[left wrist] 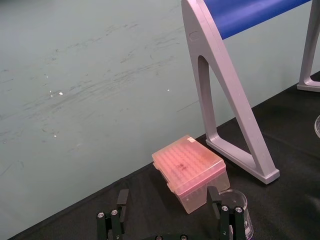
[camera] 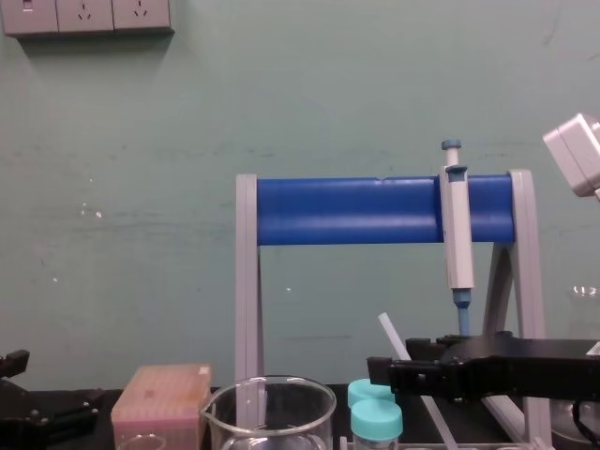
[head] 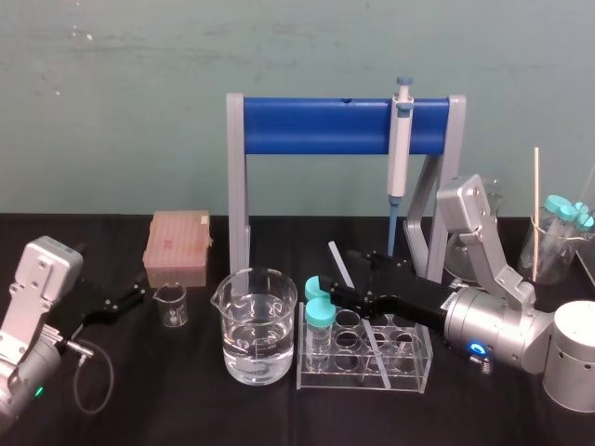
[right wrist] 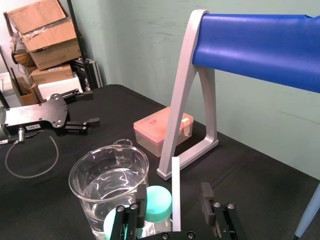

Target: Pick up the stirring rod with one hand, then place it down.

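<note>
- While the blue stand (head: 316, 125) spans the back, my right gripper (right wrist: 174, 192) hangs over the tube rack (head: 414, 367), at the beaker's (head: 257, 325) three o'clock, jaws parted.
- Left gripper (left wrist: 168, 192) sits at the beaker's nine o'clock, jaws apart.
- Stirring rod (right wrist: 175, 175) stands tilted between the right jaws, touching neither finger.

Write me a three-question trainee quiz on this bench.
1. True or false: the pipette hangs on the blue stand.
2. What sits between the jaws of the right hand? A) pipette B) rod C) capped tube
3. Fill in: the idle left hand rests on the table beside a small ____.
Key: 1 true; 2 B; 3 beaker.
</note>
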